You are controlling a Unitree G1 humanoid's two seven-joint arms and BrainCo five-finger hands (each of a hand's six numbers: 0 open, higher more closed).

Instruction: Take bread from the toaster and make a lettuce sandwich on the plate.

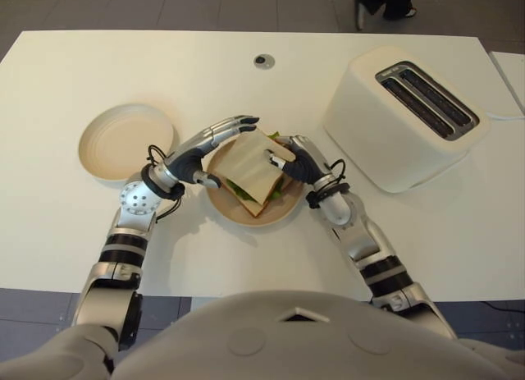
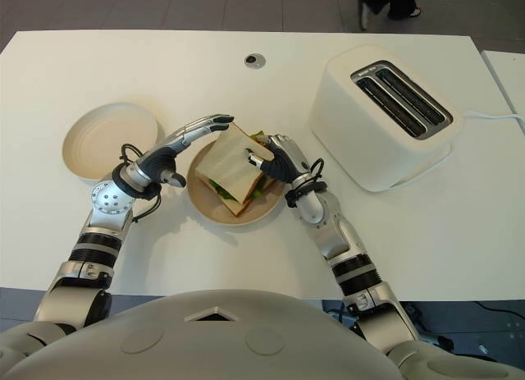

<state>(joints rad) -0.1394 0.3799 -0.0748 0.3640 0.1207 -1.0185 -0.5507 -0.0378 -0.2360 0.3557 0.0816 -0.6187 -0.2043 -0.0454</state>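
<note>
The sandwich (image 1: pixel 256 204) sits on the plate (image 1: pixel 220 206): green lettuce (image 1: pixel 239 189) under the top bread (image 1: pixel 250 162), which is a bit tilted. The right hand (image 1: pixel 299 162) pinches the top bread at its right edge. The left hand (image 1: pixel 201 150) hovers open, fingers (image 1: pixel 234 124) straight along the left edge. Bread is likely light and soft, so hold the edges gently. Farther back stands the toaster (image 1: pixel 394 125)

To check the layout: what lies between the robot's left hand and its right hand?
The sandwich on the plate; the left hand hovers above its far edge, the right hand holds its right side. Both eye views show it.
</note>
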